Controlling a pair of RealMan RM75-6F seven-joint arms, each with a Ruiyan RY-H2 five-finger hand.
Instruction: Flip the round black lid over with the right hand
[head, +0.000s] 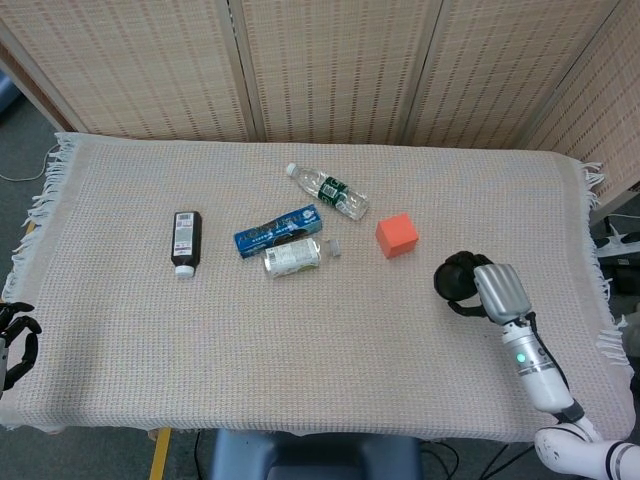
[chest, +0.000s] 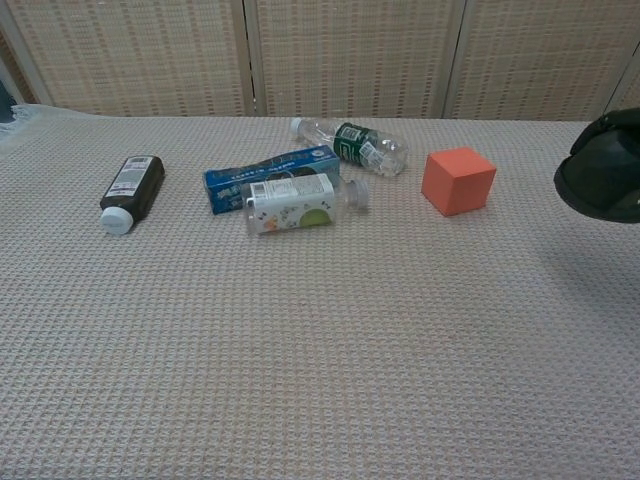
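Note:
The round black lid (head: 458, 280) hangs in the air over the right side of the table, gripped by my right hand (head: 497, 291). In the chest view the round black lid (chest: 603, 178) shows at the right edge, well above the cloth, with its shadow on the weave below; the hand itself is mostly cut off there. My left hand (head: 14, 341) hangs beside the table's near left corner, off the cloth, its fingers curled with nothing in them.
An orange cube (head: 397, 235) lies left of the lid. Further left lie a clear water bottle (head: 328, 190), a blue box (head: 277, 231), a small white-labelled bottle (head: 293, 256) and a dark bottle (head: 186, 241). The woven cloth (head: 300, 340) covers the table.

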